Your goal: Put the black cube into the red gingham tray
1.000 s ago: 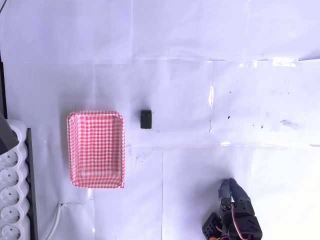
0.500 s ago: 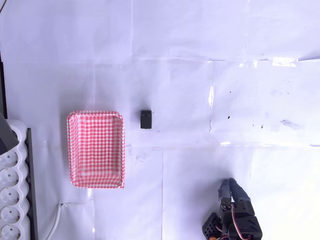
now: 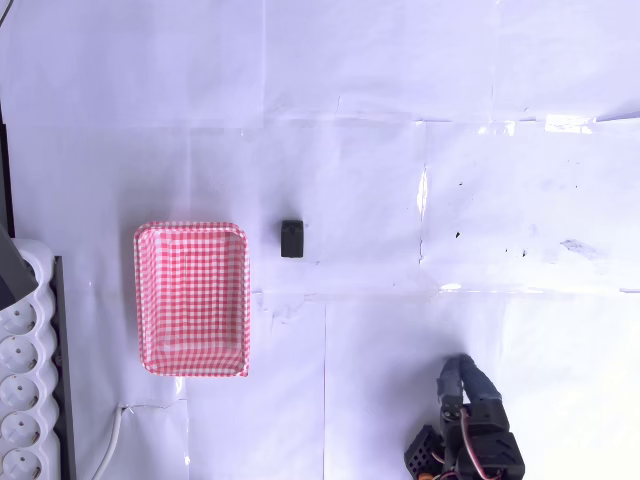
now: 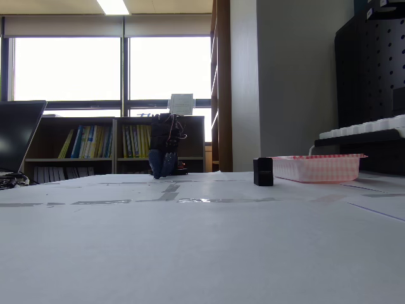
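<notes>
We judge the task at its opening step: the reach has not begun and nothing is held. In the overhead view the gripper (image 3: 460, 372) sits low at the lower right of the frame, tucked close to the arm's base, well apart from both task things. Its grey-blue fingers (image 3: 470, 376) lie together with no gap we can make out, so we read them as clenched on nothing. In the fixed view the arm is a small dark shape at centre distance, fingers (image 4: 162, 166) pointing down to the surface (image 4: 202, 253); too small there to confirm the closure.

The black cube (image 3: 291, 239) rests on the white surface at centre frame in the overhead view, just right of the red gingham tray (image 3: 191, 298) and level with the tray's upper right corner, with a clear strip of surface between them. In the fixed view the black cube (image 4: 263, 171) stands just left of the red gingham tray (image 4: 316, 168).

Next move, as we judge it: swing toward upper left of the overhead frame, spread the fingers, come down over the cube.

The cube looks small, matte, blocky and dark all over, with a slight notch or relief on its top; finer detail we cannot tell. It sits flat and square.

A white power strip (image 3: 25, 400) lies at the lower left edge.
</notes>
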`<state>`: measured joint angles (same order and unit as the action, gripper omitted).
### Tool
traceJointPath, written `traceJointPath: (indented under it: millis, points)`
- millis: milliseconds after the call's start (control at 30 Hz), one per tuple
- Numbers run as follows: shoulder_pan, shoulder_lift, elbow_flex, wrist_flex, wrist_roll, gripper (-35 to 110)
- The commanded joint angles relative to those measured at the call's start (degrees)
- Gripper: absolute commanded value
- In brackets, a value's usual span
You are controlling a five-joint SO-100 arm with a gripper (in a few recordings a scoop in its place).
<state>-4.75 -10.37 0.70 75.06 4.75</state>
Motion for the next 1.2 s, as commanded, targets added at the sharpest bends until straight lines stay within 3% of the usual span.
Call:
traceJointPath:
  millis: [0,67,100,133,267,333,433,533,667,733,800,1167]
  points:
    - [-1.9,0.4,0.1,1.4,2.1,0]
    - [-1.8,4.4,0.1,-2.1,10.3,0]
    - [-1.8,7.6,0.2,-6.2,21.3,0]
    - [-1.9,11.5,0.8,-12.0,21.6,0]
    - [-6.2,27.8,3.9,-38.1,8.3,5]
    - [-8.1,35.5,4.8,-48.4,11.0,5]
    - [-10.1,49.7,5.1,-68.2,11.8,22]
    - [-12.3,64.7,4.8,-91.7,7.5,34]
    - [-15.6,77.5,3.7,-112.1,4.4,45]
    - [-17.4,82.4,3.1,-117.6,6.2,55]
    - [-18.5,86.9,3.1,-120.8,8.3,55]
    - [-22.8,107.0,14.9,-135.4,-0.5,54]
